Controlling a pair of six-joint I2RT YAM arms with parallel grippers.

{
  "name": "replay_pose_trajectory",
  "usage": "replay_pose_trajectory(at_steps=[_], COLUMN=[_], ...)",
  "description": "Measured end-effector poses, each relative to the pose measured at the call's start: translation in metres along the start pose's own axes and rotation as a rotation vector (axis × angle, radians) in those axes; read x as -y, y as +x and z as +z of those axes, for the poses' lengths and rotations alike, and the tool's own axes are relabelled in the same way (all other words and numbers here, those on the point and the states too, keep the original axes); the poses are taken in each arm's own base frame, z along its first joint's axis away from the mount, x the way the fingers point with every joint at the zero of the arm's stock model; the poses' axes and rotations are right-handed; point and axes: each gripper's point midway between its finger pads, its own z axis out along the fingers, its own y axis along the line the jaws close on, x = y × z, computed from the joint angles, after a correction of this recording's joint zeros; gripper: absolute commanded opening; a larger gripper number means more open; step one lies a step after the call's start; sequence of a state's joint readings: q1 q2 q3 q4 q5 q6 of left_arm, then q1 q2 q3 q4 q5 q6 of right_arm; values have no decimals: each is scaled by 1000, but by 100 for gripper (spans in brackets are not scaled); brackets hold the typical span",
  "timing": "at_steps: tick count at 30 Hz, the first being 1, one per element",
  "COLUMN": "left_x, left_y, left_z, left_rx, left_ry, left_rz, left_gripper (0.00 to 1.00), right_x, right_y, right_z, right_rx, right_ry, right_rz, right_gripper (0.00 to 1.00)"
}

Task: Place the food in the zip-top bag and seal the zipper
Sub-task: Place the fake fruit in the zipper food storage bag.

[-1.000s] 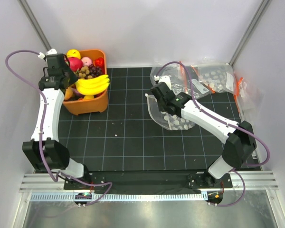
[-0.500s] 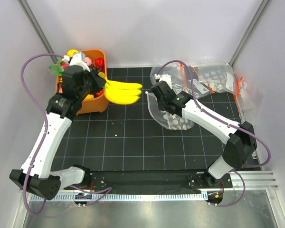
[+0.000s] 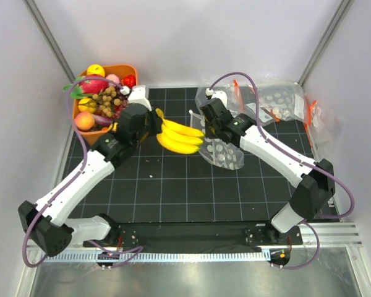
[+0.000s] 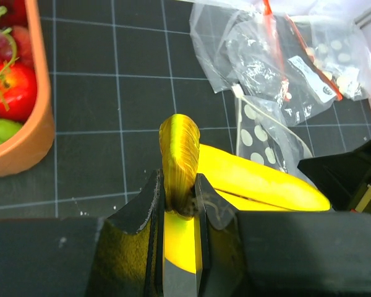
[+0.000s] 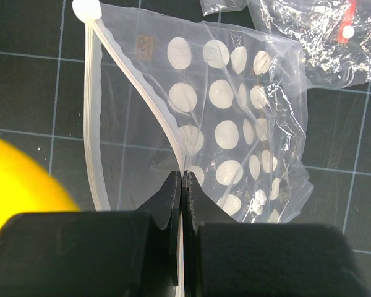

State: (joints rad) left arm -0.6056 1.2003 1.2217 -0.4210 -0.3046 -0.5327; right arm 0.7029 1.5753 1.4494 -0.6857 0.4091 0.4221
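The left gripper [image 3: 149, 124] is clamped on the brown-streaked stem of the yellow toy banana bunch [image 3: 182, 137]. In the left wrist view its fingers [image 4: 153, 197] press the stem from both sides. The bunch is held over the black gridded mat [image 3: 173, 185], between the orange plastic tub [image 3: 117, 66] and the clear dotted zip-top bag [image 3: 226, 151]. The banana tips point right and end just beside the bag's left edge; whether they touch it cannot be told.

The right gripper [image 3: 211, 120] is pinched together on one lip of the bag. In the right wrist view its jaws meet on the white press-seal zipper [image 5: 136, 83]. The other lip hangs apart to the left, so the mouth gapes in a narrow wedge toward the banana. The yellow fruit shows at that view's lower left, just outside the free lip.

The cluster of small brown balls [image 3: 108, 98] and the pink-orange peach [image 3: 83, 120] lie in the tub at the mat's far left corner, hard against the grey side wall. A heap of spare clear bags [image 3: 278, 102] crowds the far right corner just behind the held bag. The near half of the mat lies open in front of both arms.
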Motion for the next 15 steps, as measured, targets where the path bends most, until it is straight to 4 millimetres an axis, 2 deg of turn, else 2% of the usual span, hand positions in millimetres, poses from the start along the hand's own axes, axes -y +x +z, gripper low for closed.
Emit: replay_pose_trajectory(at_steps=[6, 9, 15], left_x=[27, 34, 30], left_y=[14, 19, 16], left_z=[14, 21, 34], left_rx=[15, 23, 49], left_ry=[-39, -84, -184], left_rz=[145, 226, 315], left_gripper=[0, 0, 0], right_x=[-1, -1, -1], right_y=[1, 2, 3], right_z=[0, 0, -1], right_rx=[-6, -8, -12], right_ry=[-2, -1, 0], right_rz=[13, 19, 21], right_gripper=[1, 1, 1])
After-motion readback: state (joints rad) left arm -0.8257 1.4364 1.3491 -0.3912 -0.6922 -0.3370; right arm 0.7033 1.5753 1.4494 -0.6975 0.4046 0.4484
